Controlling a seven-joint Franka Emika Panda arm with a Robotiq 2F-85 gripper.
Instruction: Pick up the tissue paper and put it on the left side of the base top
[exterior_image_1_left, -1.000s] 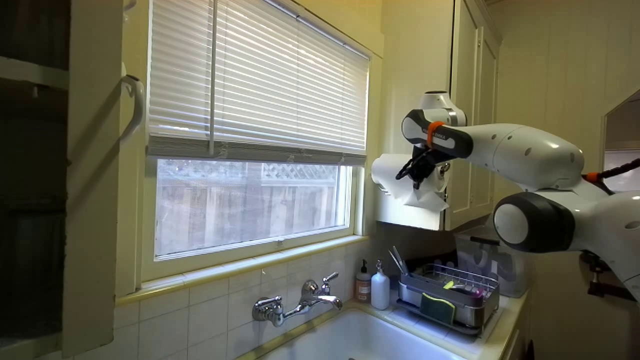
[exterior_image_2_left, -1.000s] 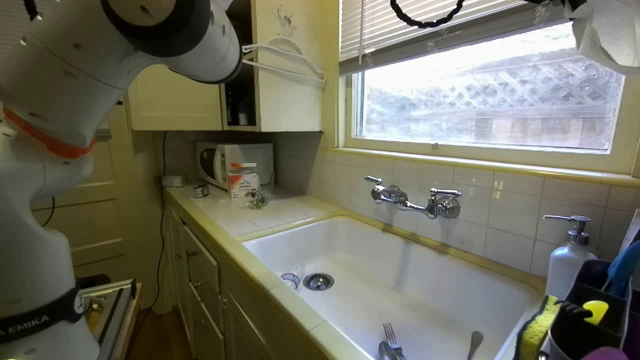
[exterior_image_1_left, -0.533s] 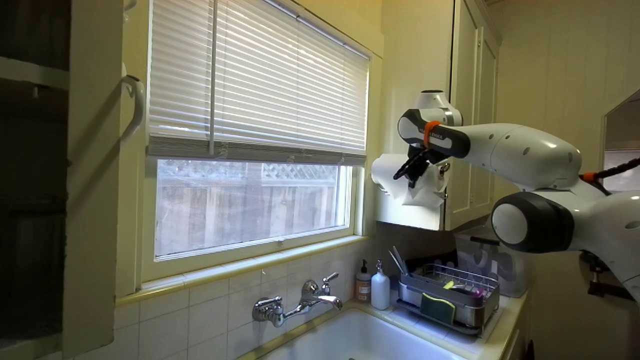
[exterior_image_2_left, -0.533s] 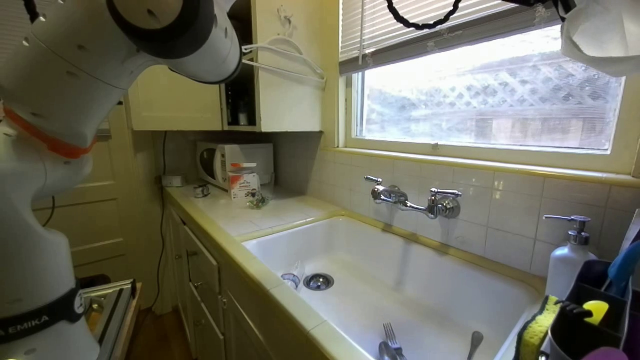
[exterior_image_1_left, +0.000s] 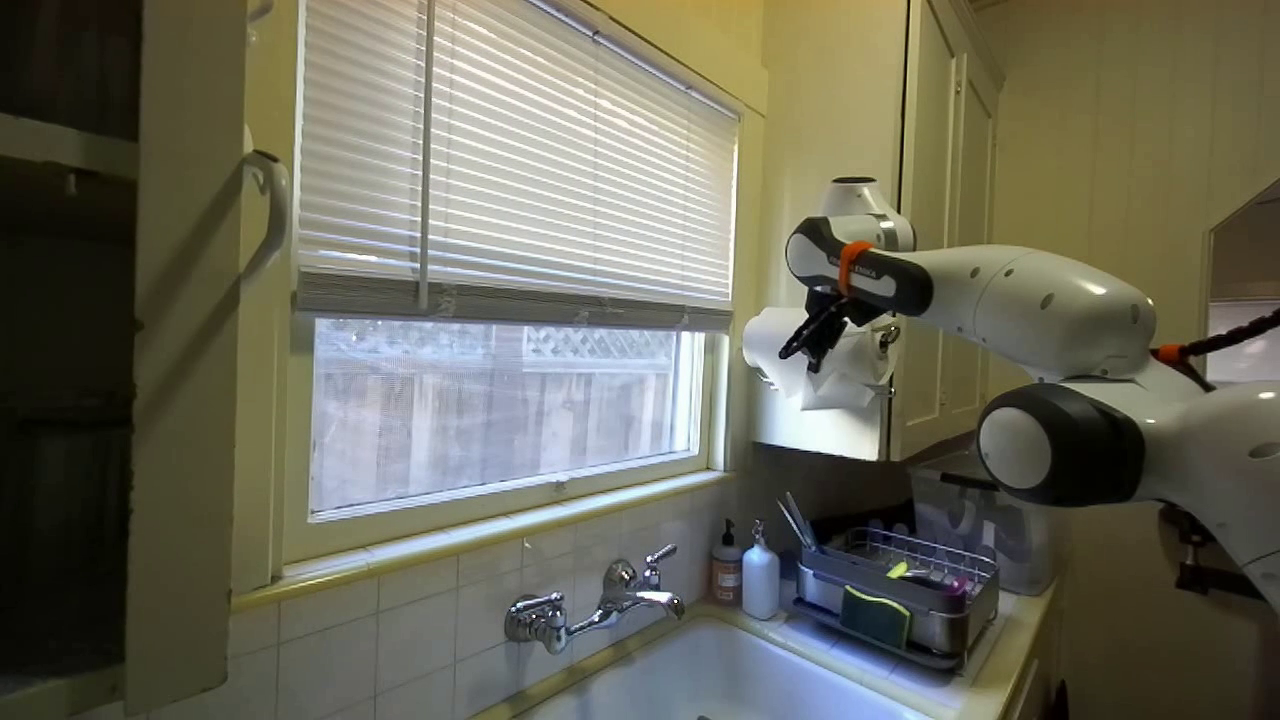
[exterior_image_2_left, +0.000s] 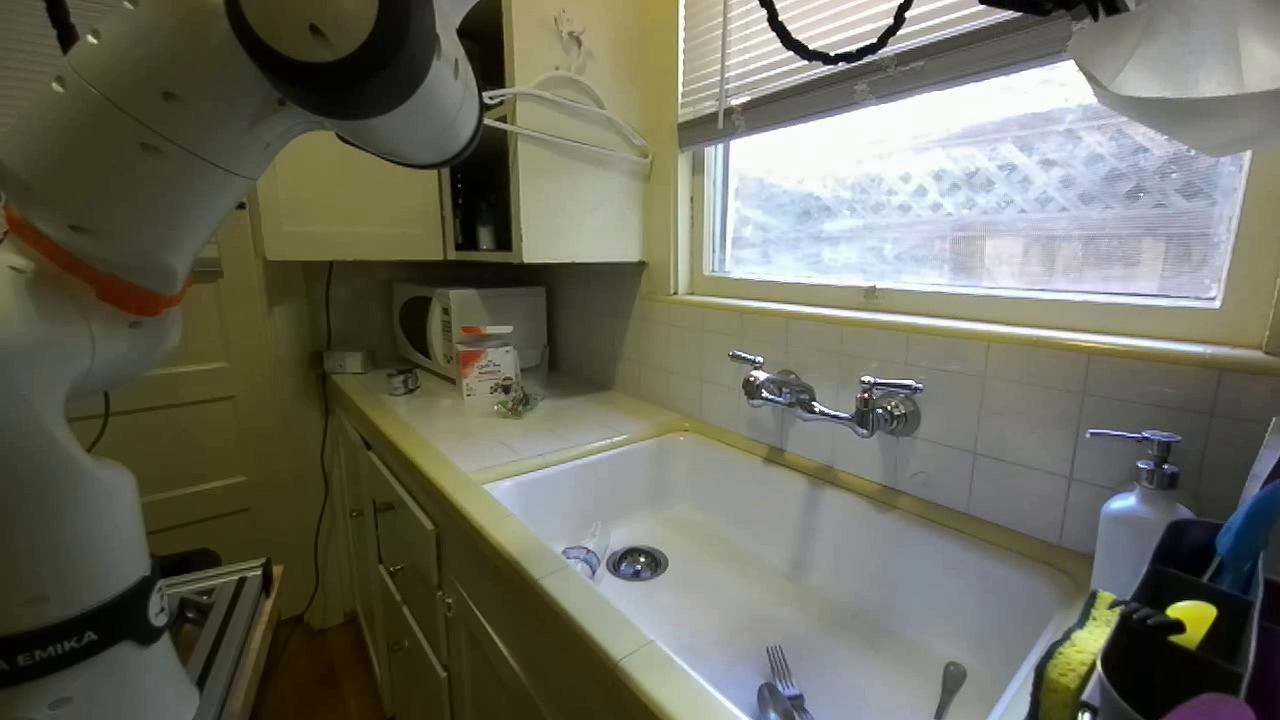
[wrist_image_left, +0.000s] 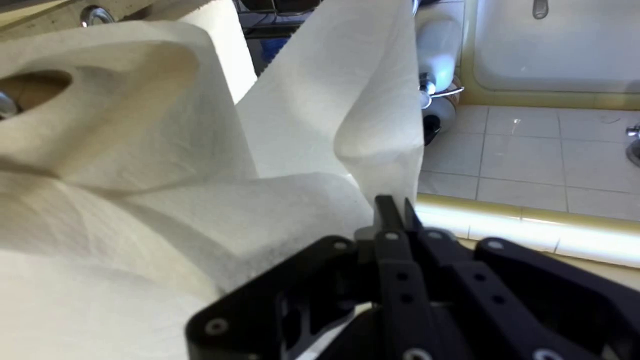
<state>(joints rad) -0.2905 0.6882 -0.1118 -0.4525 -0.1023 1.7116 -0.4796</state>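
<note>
The tissue paper (exterior_image_1_left: 845, 385) is a white roll mounted under the upper cabinet, with a loose sheet hanging from it. In an exterior view its sheet (exterior_image_2_left: 1195, 75) fills the top right corner. In the wrist view the paper (wrist_image_left: 300, 120) spreads across the left and middle, with the roll's core opening at the far left. My gripper (exterior_image_1_left: 814, 362) is in front of the roll. In the wrist view its black fingertips (wrist_image_left: 396, 206) are nearly together, pinching the sheet's right edge. The sheet is still joined to the roll.
A sink (exterior_image_2_left: 850, 560) with cutlery lies below. A dish rack (exterior_image_1_left: 900, 590), a white soap bottle (exterior_image_1_left: 760, 578) and a brown bottle (exterior_image_1_left: 727, 570) stand beside it. A microwave (exterior_image_2_left: 500, 310) and a box (exterior_image_2_left: 487, 370) stand on the counter (exterior_image_2_left: 560, 425). An open cabinet door (exterior_image_1_left: 190, 350) stands at one side.
My gripper has moved a little left along the roll in an exterior view, pulling the sheet. In the exterior view with the sink, the sheet has shifted left and shows larger.
</note>
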